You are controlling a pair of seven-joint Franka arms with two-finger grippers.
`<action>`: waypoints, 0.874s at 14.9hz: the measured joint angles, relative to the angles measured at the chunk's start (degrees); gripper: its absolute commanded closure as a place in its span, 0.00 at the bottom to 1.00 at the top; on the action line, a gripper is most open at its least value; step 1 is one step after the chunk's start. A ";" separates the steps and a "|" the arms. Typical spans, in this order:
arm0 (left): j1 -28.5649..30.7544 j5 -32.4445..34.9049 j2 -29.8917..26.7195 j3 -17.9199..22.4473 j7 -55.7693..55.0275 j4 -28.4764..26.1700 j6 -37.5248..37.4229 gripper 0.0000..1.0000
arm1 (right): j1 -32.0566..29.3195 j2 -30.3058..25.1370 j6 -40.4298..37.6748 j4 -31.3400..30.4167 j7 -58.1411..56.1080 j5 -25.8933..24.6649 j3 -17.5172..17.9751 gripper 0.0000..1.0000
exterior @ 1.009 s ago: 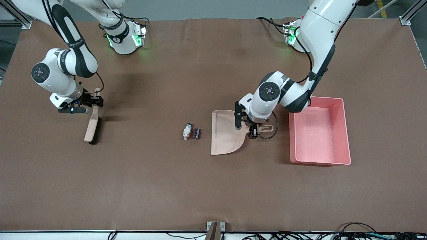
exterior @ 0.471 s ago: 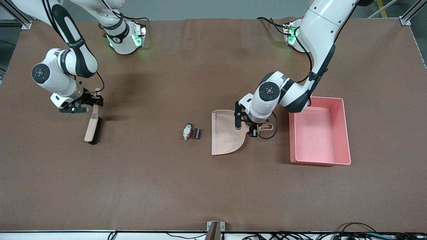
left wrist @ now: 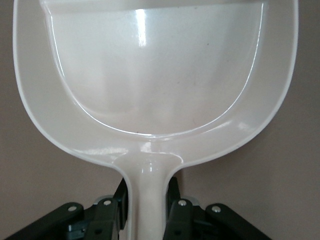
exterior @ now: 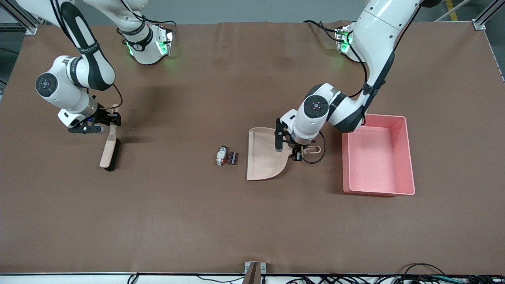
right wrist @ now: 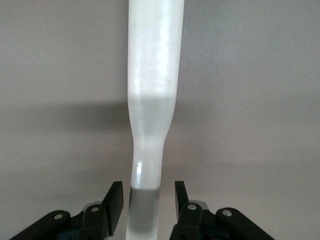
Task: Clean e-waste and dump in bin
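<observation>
The e-waste lies mid-table: a whitish-grey scrap with an orange bit and a dark block touching it. The beige dustpan sits beside them toward the left arm's end, its open edge facing them. My left gripper is shut on the dustpan's handle; the left wrist view shows the empty pan. The pink bin stands beside the dustpan's handle, empty. My right gripper is open, straddling the handle of a brush without touching it.
The brush, beige with dark bristles, lies on the table at the right arm's end. A black cable loops by the dustpan's handle. Brown mat covers the whole table.
My left gripper has shifted the dustpan a little toward the e-waste. My right gripper has stayed at the brush handle; the brush and the scraps have not moved.
</observation>
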 measured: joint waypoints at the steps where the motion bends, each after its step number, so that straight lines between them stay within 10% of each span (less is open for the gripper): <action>1: 0.00 0.00 0.00 0.00 0.00 0.01 -0.08 0.81 | 0.00 -0.82 -0.13 -0.17 0.00 0.00 0.00 0.52; 13: -1.18 0.00 0.89 0.13 0.00 4.31 -6.69 0.82 | 0.24 -2.33 2.41 -2.60 0.01 0.00 0.17 0.64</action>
